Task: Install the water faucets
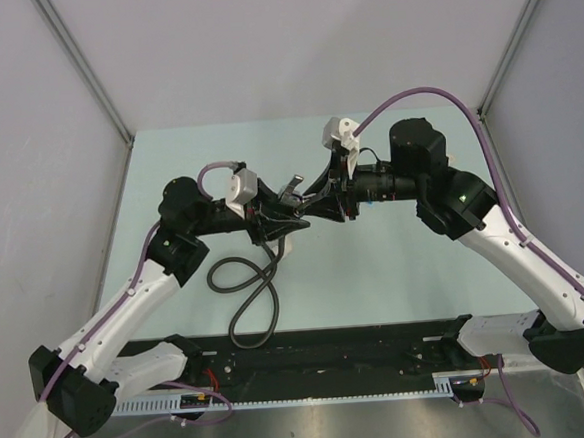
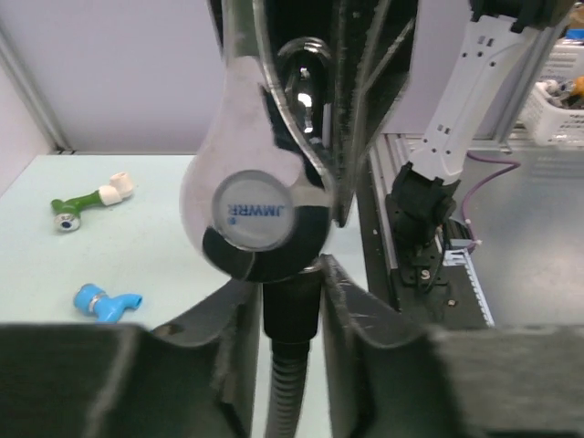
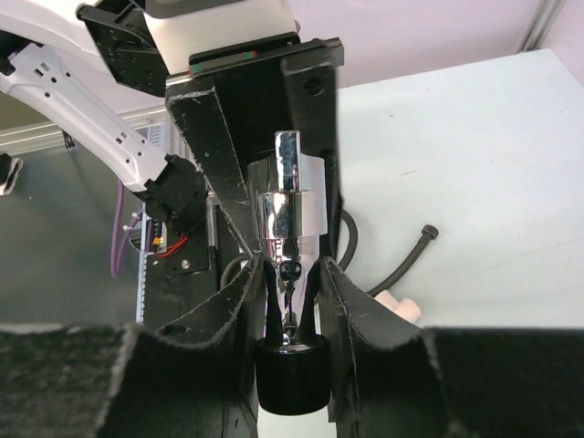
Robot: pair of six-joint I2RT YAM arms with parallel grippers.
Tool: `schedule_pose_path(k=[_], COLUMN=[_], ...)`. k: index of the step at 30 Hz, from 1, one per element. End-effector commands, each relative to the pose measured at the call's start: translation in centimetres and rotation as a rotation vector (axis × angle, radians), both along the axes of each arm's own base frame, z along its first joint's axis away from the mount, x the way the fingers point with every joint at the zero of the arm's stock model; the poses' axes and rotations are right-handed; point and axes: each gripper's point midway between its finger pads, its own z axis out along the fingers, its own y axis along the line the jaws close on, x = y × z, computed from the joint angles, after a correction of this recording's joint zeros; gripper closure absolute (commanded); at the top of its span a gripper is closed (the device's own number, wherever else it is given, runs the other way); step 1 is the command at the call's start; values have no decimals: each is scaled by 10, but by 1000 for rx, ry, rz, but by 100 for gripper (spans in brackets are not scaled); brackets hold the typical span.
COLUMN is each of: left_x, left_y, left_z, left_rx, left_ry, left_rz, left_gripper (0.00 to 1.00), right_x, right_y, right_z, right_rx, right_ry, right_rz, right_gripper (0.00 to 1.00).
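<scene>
The chrome water faucet (image 2: 260,205), with a round capped handle, hangs in mid-air between both grippers; it also shows in the top view (image 1: 290,189) and the right wrist view (image 3: 290,205). My left gripper (image 2: 290,283) is shut on the black nut of the black flexible hose (image 2: 285,392), right under the faucet body. My right gripper (image 3: 290,274) is shut on the faucet's thin spout, which ends in a black cap (image 3: 292,374). The two grippers meet tip to tip above the table's middle: the left gripper (image 1: 275,220) and the right gripper (image 1: 318,205).
The hose (image 1: 247,297) loops on the table below the left gripper, and its free end (image 3: 427,233) lies flat. A white elbow fitting (image 3: 399,306) lies beside the hose. A green fitting (image 2: 87,201) and a blue fitting (image 2: 105,301) lie on the table. A black rail (image 1: 322,357) runs along the near edge.
</scene>
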Motion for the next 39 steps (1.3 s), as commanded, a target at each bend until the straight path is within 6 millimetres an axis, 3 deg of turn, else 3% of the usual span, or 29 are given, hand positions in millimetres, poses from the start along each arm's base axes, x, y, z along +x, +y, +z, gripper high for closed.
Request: schedule_pose_path(k=[1, 3, 9, 10, 17, 24, 27, 29, 30, 33, 34, 35, 37, 39], left_x=[-2, 5, 25, 38, 64, 79, 79, 79, 78, 66, 50, 58, 44, 48], left_y=[2, 4, 14, 19, 42, 64, 60, 57, 57, 50, 36, 45, 35, 40], left_z=[25, 25, 25, 25, 22, 14, 14, 14, 15, 19, 25, 24, 18, 10], left_rx=[-50, -60, -94, -104, -107, -69, -28, -14, -17, -35, -74, -80, -81, -61], left_ry=[-24, -24, -40, -39, -98, -94, -140, -157, -160, -194, -187, -169, -136, -125], left_rz=[-4, 54, 251, 346, 791, 1087, 1126, 1119, 1112, 979, 827, 824, 663, 623], left_gripper=[82, 100, 100, 100, 100, 100, 99, 82, 62, 45, 43, 40, 33, 29], right_x=[-8, -7, 10, 10, 46, 73, 79, 79, 79, 75, 76, 72, 68, 60], right_y=[-1, 2, 12, 14, 22, 24, 23, 23, 22, 16, 14, 14, 10, 9], right_z=[28, 25, 13, 11, 1, -19, -27, -25, -22, -10, -7, -4, 2, 8], right_rx=[74, 65, 36, 34, 60, 77, 63, 68, 75, 92, 88, 89, 94, 97], right_ry=[-89, -84, -63, -46, 78, 162, 176, 170, 163, 116, 81, 64, 30, 0], right_rz=[33, 25, -69, -80, -303, -484, -525, -519, -515, -476, -462, -426, -399, -339], right_gripper=[100, 100, 100, 100, 100, 100, 100, 100, 100, 100, 100, 100, 100, 100])
